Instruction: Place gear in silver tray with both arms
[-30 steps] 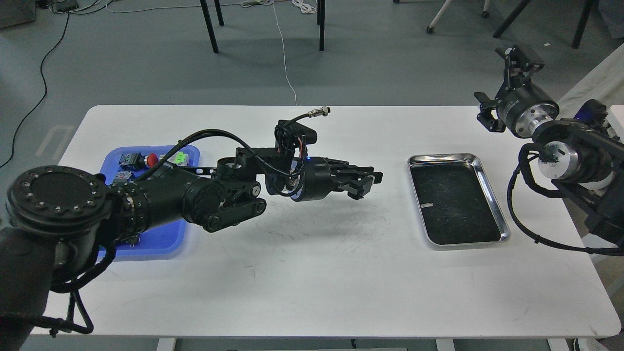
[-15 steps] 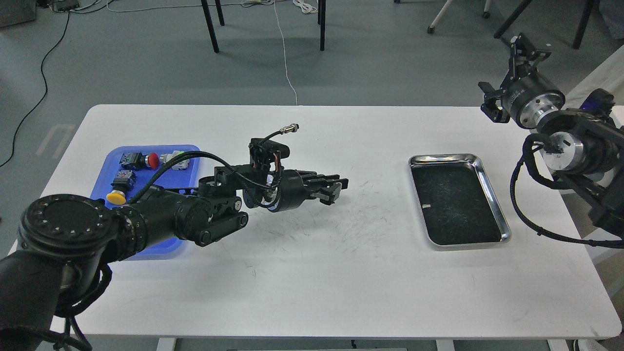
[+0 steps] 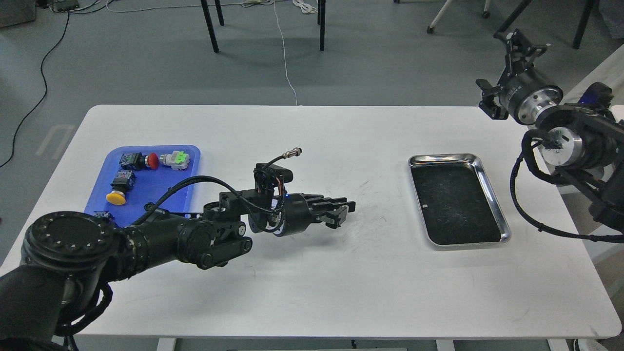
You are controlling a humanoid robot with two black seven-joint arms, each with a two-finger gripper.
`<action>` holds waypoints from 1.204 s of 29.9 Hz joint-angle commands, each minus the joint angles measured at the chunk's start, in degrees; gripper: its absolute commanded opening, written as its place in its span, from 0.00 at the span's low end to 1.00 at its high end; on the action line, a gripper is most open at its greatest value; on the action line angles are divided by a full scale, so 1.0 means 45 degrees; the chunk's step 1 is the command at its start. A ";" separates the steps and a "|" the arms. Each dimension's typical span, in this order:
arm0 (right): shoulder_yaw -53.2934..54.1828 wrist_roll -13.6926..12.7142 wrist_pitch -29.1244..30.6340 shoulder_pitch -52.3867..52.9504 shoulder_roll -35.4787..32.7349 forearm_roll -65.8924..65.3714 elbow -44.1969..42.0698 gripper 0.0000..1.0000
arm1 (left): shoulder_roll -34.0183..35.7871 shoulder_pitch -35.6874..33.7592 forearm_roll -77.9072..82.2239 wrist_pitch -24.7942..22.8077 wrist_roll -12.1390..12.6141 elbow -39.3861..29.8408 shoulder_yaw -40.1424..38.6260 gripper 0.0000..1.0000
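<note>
The left gripper (image 3: pixel 341 210) is hovering low over the white table (image 3: pixel 312 287), its three fingers pointing toward the silver tray (image 3: pixel 492 195) and lying close together; whether anything is pinched between them cannot be told. Behind it, the left arm (image 3: pixel 195 239) is stretching nearly level above the tabletop, a black hose (image 3: pixel 195 183) arching over the forearm and a small camera block with a metal-tipped cable (image 3: pixel 287 156) riding on top of the wrist. The gripper is sitting well to the left of the silver tray, between it and the blue tray (image 3: pixel 187 190).

The right gripper (image 3: pixel 519 41) is standing high beyond the far right corner of the table, above and behind the silver tray, its fingers spread apart and holding nothing. The right arm (image 3: pixel 570 141) is bending back off the table edge, silver wrist rings catching the light.

The silver tray is lying flat on the right half of the table, its dark scuffed floor bare. In the blue tray, far to the silver tray's left, a red button (image 3: pixel 152 160), a green switch (image 3: pixel 179 159) and a yellow button (image 3: pixel 116 197) are resting; no gear can be made out.
</note>
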 commanded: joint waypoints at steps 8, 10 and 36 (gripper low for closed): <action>-0.0032 -0.0073 -0.0020 -0.0040 0.0039 -0.0023 -0.0252 0.99 | 0.0000 0.0414 0.0022 0.0156 0.0000 0.0006 -0.0332 0.08; -0.0226 -0.0073 -0.0059 0.0018 0.0059 -0.0023 -0.0272 0.99 | 0.0000 0.0433 0.0003 0.0156 0.0000 -0.0013 -0.0332 0.09; -0.0559 -0.0072 -0.0098 0.0018 0.0059 -0.0081 -0.0291 0.99 | 0.0000 0.0531 -0.0193 0.0137 0.0000 -0.0248 -0.0721 0.42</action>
